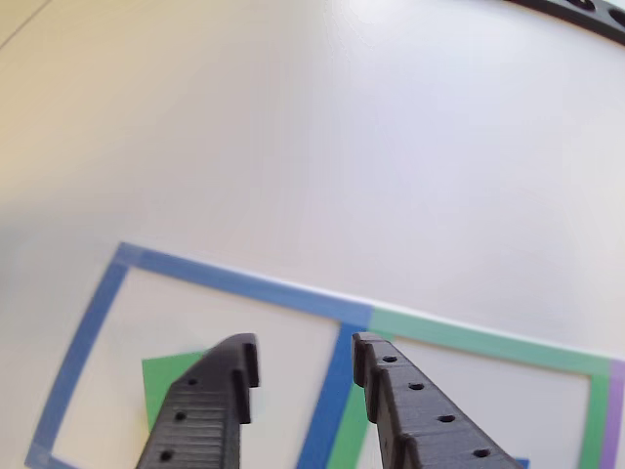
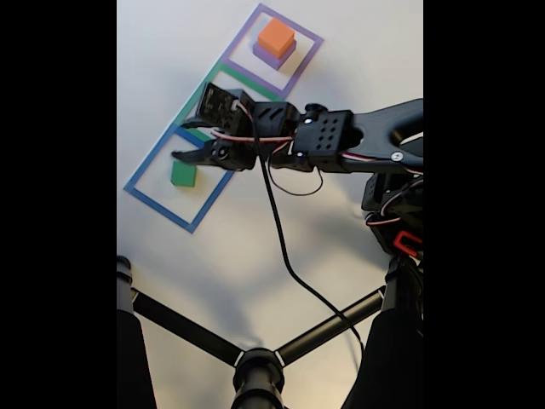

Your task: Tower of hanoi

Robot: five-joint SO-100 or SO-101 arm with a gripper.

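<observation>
The gripper (image 1: 303, 366), jaws parted and holding nothing, hovers with the green cube (image 1: 168, 383) lying below, just behind its left-hand finger in the other view.

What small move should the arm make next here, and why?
Probably lower the open gripper a little to the left in the other view, to straddle the green block. Its fingers hold nothing, and the block sits in the blue square, partly behind the left finger. The orange block sits stacked on the purple block.
</observation>
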